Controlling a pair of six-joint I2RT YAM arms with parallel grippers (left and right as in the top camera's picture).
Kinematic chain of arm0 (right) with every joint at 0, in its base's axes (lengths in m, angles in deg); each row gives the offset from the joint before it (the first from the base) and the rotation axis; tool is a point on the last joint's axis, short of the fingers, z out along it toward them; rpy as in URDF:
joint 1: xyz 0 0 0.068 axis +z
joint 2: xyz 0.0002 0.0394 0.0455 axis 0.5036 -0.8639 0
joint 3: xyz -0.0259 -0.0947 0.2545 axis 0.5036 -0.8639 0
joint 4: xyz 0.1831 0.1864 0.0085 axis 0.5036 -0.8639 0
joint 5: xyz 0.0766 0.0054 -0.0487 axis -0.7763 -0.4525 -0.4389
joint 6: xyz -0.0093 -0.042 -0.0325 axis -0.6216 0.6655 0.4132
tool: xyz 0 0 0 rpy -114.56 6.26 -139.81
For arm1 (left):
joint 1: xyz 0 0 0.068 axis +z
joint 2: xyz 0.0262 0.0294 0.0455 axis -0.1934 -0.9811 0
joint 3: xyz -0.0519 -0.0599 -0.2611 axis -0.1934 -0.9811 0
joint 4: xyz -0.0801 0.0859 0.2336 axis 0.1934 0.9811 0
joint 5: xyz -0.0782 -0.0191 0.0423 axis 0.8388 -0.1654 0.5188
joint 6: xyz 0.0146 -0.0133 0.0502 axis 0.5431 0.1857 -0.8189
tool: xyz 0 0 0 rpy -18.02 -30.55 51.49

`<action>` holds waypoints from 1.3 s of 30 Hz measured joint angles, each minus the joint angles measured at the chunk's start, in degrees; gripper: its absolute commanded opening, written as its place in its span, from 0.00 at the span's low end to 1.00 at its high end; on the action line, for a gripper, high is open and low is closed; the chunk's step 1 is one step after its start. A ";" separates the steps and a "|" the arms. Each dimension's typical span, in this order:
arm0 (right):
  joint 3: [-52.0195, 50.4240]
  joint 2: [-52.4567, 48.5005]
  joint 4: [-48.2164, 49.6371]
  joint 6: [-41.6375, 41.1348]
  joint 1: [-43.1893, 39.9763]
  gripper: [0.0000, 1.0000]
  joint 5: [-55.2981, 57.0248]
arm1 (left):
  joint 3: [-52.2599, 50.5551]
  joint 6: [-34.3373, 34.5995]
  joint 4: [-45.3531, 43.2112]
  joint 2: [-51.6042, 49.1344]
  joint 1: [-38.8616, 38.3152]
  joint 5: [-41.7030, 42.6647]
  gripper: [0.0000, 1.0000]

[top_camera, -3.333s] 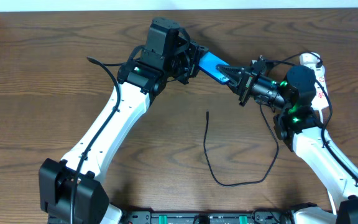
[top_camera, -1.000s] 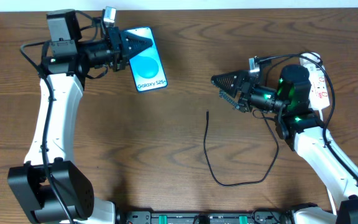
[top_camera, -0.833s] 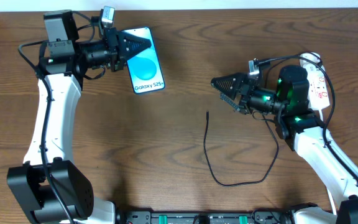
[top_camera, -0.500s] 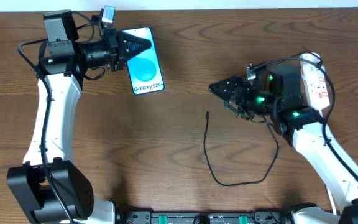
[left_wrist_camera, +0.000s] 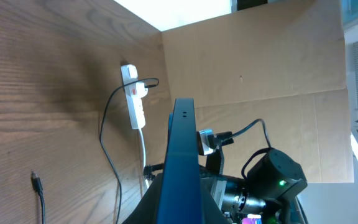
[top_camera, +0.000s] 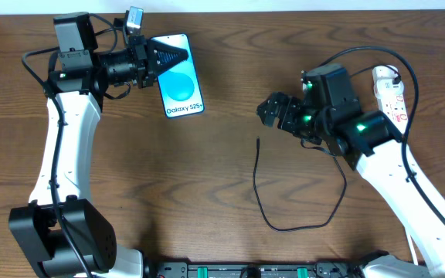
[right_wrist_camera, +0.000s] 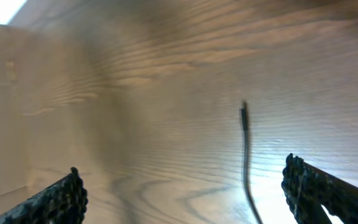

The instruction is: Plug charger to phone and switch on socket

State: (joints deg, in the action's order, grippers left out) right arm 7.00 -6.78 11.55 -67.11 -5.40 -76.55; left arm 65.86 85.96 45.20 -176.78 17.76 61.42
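Observation:
The phone [top_camera: 181,77], blue screen up with "Galaxy" text, hangs at the back left with my left gripper [top_camera: 174,55] shut on its upper edge. In the left wrist view the phone [left_wrist_camera: 180,149] shows edge-on between the dark jaws of the left gripper [left_wrist_camera: 180,208]. The charger cable [top_camera: 263,202] loops over the table, its connector tip [top_camera: 258,141] lying free. My right gripper [top_camera: 272,110] hovers open just above and right of that tip. From the right wrist, the tip [right_wrist_camera: 244,114] lies between the spread fingers [right_wrist_camera: 314,190], nearer the right one. The white socket [top_camera: 388,86] lies at the far right.
A cardboard wall [left_wrist_camera: 260,68] stands beyond the socket [left_wrist_camera: 134,99]. The socket's thick white cord [left_wrist_camera: 144,158] and a black lead [left_wrist_camera: 106,134] run along the table near it. The table's back edge [top_camera: 284,11] is close behind the phone.
The right arm has lowered and tipped its open gripper down over the cable tip. The left arm and the phone have moved left and up.

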 measured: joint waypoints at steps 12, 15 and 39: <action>16.81 -20.04 -14.99 3.17 3.13 0.99 4.42 | 0.00 0.00 -0.02 0.00 0.00 -0.02 0.08; 18.64 -24.11 -16.52 3.48 3.76 0.99 4.90 | 0.00 0.00 0.00 0.00 -0.02 -0.02 0.07; 19.19 -38.36 -17.68 3.74 9.49 0.96 9.81 | 0.00 0.00 0.00 0.00 0.00 -0.48 0.07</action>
State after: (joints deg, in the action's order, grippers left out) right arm 26.19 -45.14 -6.14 -63.37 4.09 -66.74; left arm 65.86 85.96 45.20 -176.78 17.76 60.94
